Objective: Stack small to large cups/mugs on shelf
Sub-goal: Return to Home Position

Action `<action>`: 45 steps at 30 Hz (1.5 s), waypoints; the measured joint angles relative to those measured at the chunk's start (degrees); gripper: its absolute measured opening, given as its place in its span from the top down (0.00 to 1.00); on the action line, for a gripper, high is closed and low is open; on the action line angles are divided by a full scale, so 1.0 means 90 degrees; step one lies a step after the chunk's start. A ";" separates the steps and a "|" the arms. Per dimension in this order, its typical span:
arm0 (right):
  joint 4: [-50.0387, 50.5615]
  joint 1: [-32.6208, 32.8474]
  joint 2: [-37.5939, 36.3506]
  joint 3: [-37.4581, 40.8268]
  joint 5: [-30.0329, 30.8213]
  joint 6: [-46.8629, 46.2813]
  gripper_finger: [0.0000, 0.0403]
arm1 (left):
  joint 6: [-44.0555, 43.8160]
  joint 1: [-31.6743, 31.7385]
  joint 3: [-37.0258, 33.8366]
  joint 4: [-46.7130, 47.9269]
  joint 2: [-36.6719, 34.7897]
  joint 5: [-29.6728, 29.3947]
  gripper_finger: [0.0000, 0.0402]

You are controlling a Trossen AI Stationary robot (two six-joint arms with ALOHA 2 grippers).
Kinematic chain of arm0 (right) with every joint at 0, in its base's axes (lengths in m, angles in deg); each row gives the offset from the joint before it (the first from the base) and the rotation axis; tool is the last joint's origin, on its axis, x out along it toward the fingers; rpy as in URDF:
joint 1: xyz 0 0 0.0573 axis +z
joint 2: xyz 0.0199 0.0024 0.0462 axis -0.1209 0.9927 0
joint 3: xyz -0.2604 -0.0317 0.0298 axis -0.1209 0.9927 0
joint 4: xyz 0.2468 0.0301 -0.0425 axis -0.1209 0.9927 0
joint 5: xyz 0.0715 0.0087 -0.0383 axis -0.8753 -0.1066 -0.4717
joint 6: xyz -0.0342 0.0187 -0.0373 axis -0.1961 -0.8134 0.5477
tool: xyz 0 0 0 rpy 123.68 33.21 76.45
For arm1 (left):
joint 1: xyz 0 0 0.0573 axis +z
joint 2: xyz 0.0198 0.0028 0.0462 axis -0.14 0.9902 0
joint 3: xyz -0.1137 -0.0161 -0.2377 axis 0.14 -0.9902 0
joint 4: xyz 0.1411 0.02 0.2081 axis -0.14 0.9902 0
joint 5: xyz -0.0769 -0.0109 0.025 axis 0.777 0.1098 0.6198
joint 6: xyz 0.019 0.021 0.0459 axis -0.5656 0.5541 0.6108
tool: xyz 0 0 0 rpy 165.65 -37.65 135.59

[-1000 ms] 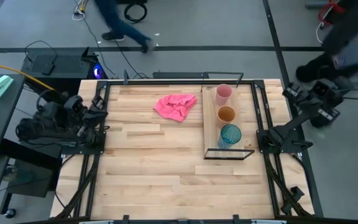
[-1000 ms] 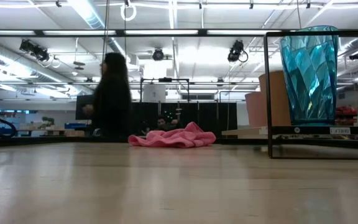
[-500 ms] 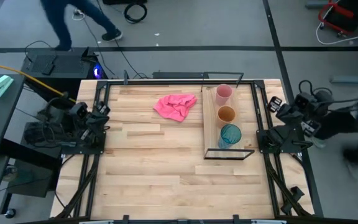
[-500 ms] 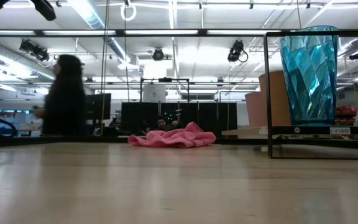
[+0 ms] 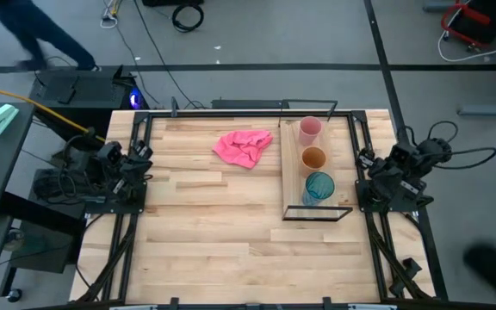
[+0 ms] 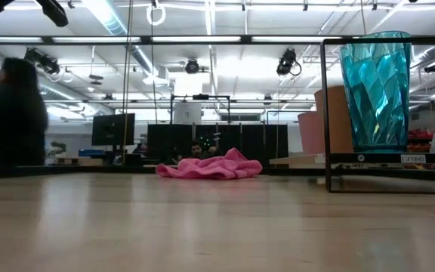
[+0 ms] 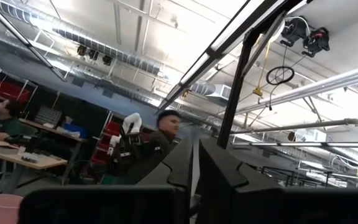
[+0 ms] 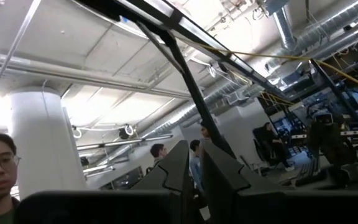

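Three cups stand upright in a row on the pale shelf [image 5: 293, 176] at the table's right: pink [image 5: 309, 129] farthest, orange-brown [image 5: 313, 158] in the middle, teal [image 5: 319, 187] nearest. In the low view the teal cup [image 6: 376, 91] stands in front of the orange-brown one [image 6: 331, 121] and the pink one [image 6: 308, 132]. My left gripper [image 5: 142, 158] is folded back at the table's left edge, shut and empty [image 7: 194, 174]. My right gripper [image 5: 367, 160] is folded back at the right edge, slightly open and empty [image 8: 196, 174].
A crumpled pink cloth [image 5: 244, 146] lies on the tabletop left of the shelf, near the far edge. The shelf's black wire frame [image 5: 317, 213] rises around the board. People move about in the room beyond the table.
My right arm has drawn in from beyond the table's right side and folded down at the right edge. My left arm has shifted a little toward the near edge. The cups and the cloth have stayed put. A person has walked past behind the table.
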 joint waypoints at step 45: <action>-0.0183 0.0000 0.0002 0.1922 0.0182 -0.0772 0.88 | 0.0271 -0.0002 0.0007 0.3346 0.0015 -0.0294 0.92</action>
